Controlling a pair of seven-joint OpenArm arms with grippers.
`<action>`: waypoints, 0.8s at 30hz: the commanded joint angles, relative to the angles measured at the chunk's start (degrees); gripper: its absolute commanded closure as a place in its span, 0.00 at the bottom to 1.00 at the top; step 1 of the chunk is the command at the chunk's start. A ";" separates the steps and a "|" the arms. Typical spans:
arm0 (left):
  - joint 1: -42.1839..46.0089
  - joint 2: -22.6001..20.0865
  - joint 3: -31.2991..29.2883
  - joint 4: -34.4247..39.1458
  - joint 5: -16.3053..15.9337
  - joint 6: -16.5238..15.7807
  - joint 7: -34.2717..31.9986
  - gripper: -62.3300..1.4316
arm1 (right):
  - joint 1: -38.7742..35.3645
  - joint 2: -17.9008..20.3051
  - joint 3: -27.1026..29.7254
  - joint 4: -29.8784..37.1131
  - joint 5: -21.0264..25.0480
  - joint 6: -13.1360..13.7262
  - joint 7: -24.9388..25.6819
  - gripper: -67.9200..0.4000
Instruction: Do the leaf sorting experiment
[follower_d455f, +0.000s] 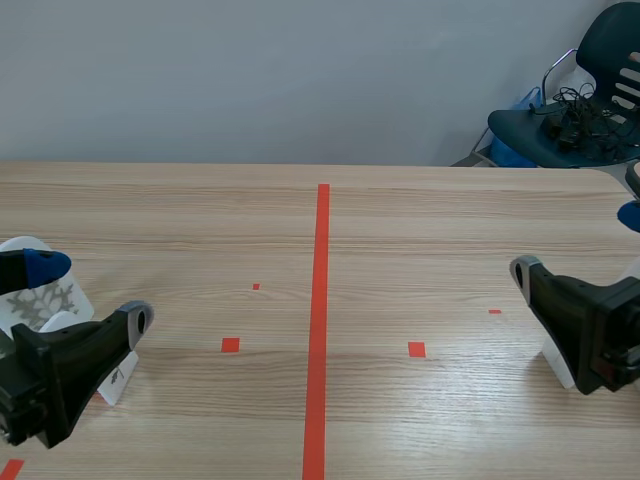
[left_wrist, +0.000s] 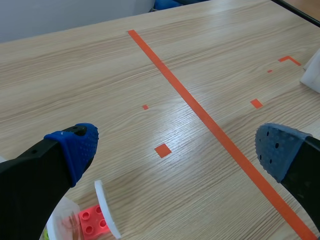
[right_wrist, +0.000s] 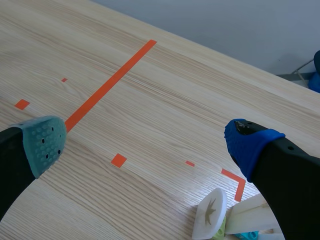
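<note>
Leaf discs (follower_d455f: 45, 300): white, leaf-printed; one at left edge of desk (follower_d455f: 400, 230) beside left pincer (left_wrist: 177, 150), one at right beside right pincer (right_wrist: 145, 142). Both pincers apart, empty. Probably light, stiff, thin; take by rim.

The tape line (follower_d455f: 318, 330) runs down the middle of your desk (follower_d455f: 430, 230), away from you. Left of it, a leaf disc (follower_d455f: 45, 300) stands just behind your left arm (follower_d455f: 55, 375), a studded brick (left_wrist: 92, 222) under its jaws. Right of it, a second leaf disc (right_wrist: 210, 214) stands under your right arm's (follower_d455f: 595, 330) jaws. A chair (follower_d455f: 525, 130) sits beyond the desk's far right corner.
</note>
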 joint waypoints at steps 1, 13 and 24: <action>0.17 -0.76 -0.68 1.73 -0.85 0.11 -0.81 0.00 | 0.76 0.11 0.13 0.66 0.66 0.02 1.03 0.00; 0.17 -1.40 -0.70 1.73 -1.46 0.11 -1.49 0.00 | 0.76 0.11 0.13 0.66 3.19 0.04 1.03 0.00; 0.17 -1.40 -0.70 1.73 -1.46 0.11 -1.68 0.00 | 0.76 0.11 0.13 0.63 3.19 0.02 1.03 0.00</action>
